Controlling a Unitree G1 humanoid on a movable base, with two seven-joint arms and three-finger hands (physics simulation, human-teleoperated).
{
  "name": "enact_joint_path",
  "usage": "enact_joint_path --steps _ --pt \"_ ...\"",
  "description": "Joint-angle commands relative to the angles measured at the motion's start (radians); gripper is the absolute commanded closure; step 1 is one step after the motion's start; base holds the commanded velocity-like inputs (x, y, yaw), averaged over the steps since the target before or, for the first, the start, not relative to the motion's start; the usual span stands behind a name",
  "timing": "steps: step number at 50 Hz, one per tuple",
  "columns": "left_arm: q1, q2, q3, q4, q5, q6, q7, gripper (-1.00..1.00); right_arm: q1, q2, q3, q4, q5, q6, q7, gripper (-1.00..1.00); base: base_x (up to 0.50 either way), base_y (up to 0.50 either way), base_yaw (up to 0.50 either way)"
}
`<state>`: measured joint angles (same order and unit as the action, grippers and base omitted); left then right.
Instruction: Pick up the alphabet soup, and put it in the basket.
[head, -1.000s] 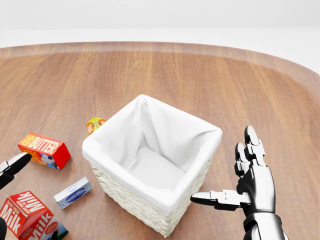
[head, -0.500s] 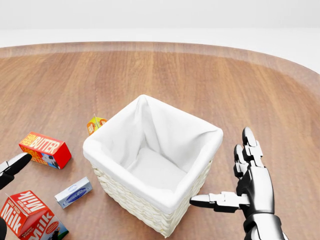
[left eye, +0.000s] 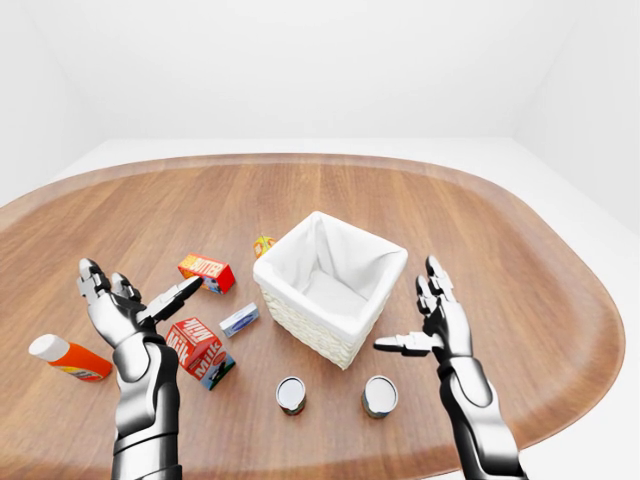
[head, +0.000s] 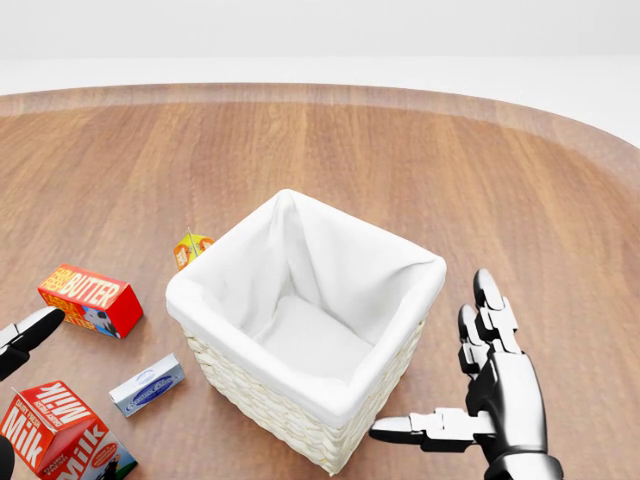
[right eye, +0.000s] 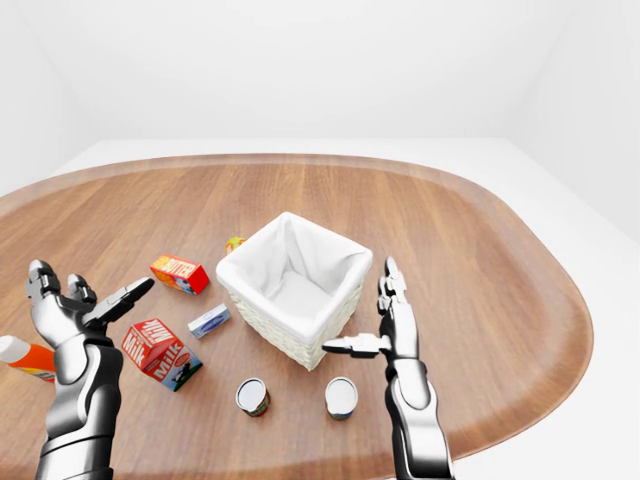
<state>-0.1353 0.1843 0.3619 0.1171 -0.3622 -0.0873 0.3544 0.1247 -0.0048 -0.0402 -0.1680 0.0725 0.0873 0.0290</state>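
Observation:
Two tins stand on the wooden table at the bottom of the left-eye view, one (left eye: 291, 395) below the basket's left part and one (left eye: 380, 396) below its right corner. Their labels are too small to tell which is the alphabet soup. The white-lined wicker basket (head: 400, 340) is in the middle, with nothing in it. My right hand (left eye: 408, 305) is open, just right of the basket and above the right tin; it also shows in the head view (head: 430, 360). My left hand (left eye: 140, 285) is open at the left, above the milk carton.
A red butter box (head: 88, 299), a milk carton (left eye: 199, 350), a small blue-white box (head: 146, 384) and a small orange carton (head: 189, 247) lie left of the basket. An orange bottle (left eye: 65, 357) lies at the far left. The table's rounded edge (left eye: 560, 425) runs close at the bottom right.
My right hand has sunk a little toward the bottom of the head view, still open. The left fingertip and the objects have hardly moved.

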Motion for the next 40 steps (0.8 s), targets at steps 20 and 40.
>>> enact_joint_path --steps 20,40 --pt "-0.005 0.001 -0.002 0.023 0.008 0.000 0.002 -1.00 0.259 0.009 0.081 -0.191 0.060 -0.022 0.017 -1.00 0.00 0.00 0.00" --pt "-0.005 0.002 -0.004 0.021 0.010 0.000 0.005 -1.00 0.274 -0.001 0.104 -0.204 0.083 -0.021 0.008 -1.00 0.00 0.00 0.00"
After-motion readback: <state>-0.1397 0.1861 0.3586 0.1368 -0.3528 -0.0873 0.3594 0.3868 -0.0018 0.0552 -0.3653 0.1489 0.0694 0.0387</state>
